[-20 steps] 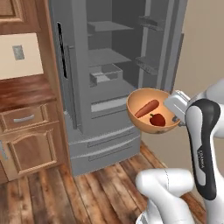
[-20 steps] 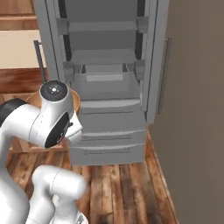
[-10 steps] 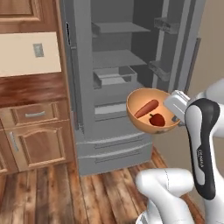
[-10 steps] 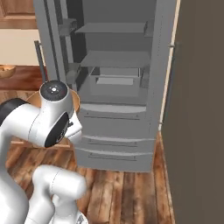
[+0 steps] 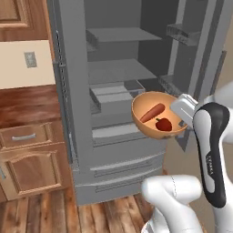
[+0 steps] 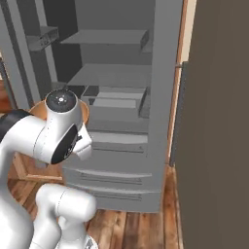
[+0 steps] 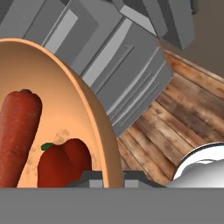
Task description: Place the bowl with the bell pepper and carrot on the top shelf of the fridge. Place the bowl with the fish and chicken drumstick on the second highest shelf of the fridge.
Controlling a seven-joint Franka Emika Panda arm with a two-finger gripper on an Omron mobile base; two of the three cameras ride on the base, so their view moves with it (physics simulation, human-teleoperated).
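Note:
My gripper (image 5: 180,122) is shut on the right rim of the orange-tan bowl (image 5: 150,129) and holds it level in front of the open fridge, at about the height of its inner drawers. Inside the bowl lie the carrot (image 5: 152,112) and the dark red bell pepper (image 5: 163,124). In the hand view the rim (image 7: 103,140) runs down between the fingertips, with the carrot (image 7: 17,135) and the pepper (image 7: 65,162) to its left. The top shelf (image 5: 123,33) and the second shelf (image 5: 119,69) are bare grey slabs above the bowl. The bowl with the fish and chicken drumstick is out of view.
The fridge's right door (image 6: 214,121) stands open close beside the arm, and the left door (image 5: 68,91) is open too. Door bins (image 5: 182,34) jut inward. Lower drawers (image 5: 116,170) are shut. Wooden cabinets (image 5: 27,159) stand at the left, over a plank floor (image 6: 141,228).
The whole picture has shifted and the fridge looms larger: the base has driven closer. The bowl stays gripped in the same place relative to the arm.

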